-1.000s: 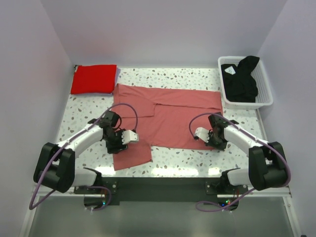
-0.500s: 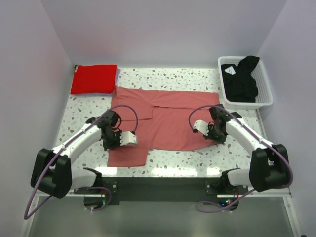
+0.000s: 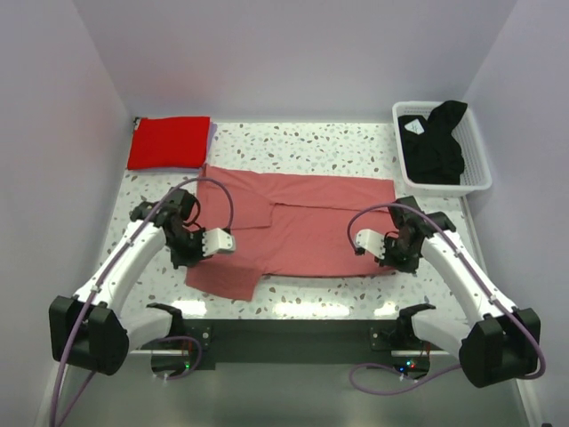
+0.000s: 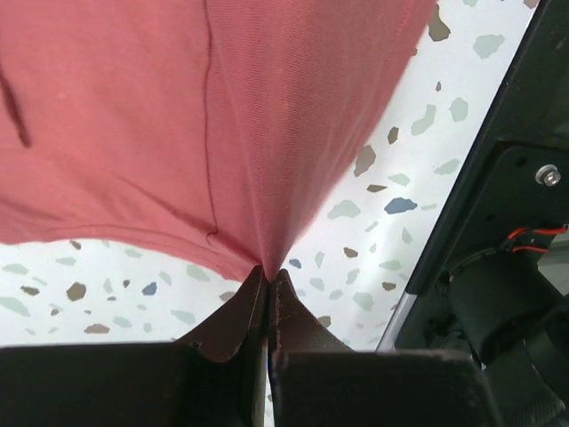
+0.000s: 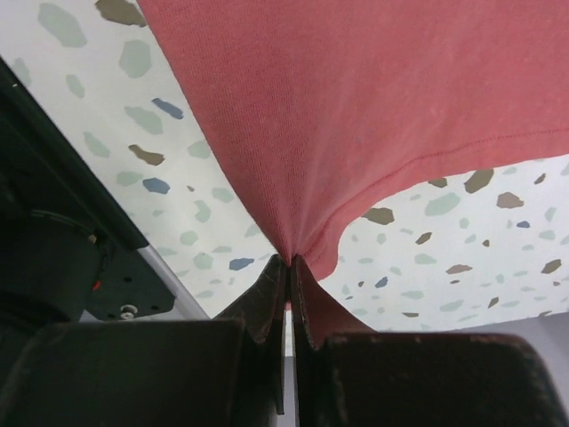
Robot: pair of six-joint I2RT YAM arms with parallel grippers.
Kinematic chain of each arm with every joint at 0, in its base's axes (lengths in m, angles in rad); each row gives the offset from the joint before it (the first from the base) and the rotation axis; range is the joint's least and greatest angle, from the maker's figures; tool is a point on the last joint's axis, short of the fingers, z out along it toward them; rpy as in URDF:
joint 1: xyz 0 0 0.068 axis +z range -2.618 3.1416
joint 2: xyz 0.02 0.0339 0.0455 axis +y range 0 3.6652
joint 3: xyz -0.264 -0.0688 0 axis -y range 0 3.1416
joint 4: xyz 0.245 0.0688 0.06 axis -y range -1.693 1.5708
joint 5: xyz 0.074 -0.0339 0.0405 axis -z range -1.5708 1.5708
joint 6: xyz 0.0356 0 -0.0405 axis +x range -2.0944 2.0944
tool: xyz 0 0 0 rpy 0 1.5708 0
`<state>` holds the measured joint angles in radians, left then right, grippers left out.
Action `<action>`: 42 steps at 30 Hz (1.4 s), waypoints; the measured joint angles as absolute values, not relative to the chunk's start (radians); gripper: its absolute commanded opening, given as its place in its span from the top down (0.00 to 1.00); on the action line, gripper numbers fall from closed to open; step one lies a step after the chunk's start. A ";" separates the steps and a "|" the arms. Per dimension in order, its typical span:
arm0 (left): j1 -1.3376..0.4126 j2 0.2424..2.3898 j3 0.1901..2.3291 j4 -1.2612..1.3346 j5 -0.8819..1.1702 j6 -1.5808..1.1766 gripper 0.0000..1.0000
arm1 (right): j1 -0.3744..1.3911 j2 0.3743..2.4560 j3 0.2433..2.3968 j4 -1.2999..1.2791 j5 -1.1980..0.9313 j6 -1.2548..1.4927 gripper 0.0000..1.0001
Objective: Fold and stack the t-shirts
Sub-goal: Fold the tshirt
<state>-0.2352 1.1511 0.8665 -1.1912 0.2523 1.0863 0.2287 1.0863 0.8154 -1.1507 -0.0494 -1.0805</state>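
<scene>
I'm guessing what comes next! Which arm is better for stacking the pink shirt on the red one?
Probably the left. The red t-shirt lies at the far left corner, nearest the left gripper. The right gripper sits nearer the basket. Both pinch the pink t-shirt.

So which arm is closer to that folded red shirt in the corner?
Left. The left fingers pinch the pink shirt at its left end, just nearer the robot than the red shirt; the right fingers pinch its right end, across the table.
</scene>
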 measured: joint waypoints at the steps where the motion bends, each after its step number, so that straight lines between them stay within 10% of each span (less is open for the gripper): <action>1: -0.219 1.158 0.887 -1.208 0.258 1.094 1.00 | 0.229 1.088 0.817 -1.164 -0.053 -1.083 1.00; 42: -0.157 1.946 1.656 -1.116 0.219 1.103 1.00 | 0.096 1.779 1.346 -1.073 -0.059 -1.227 1.00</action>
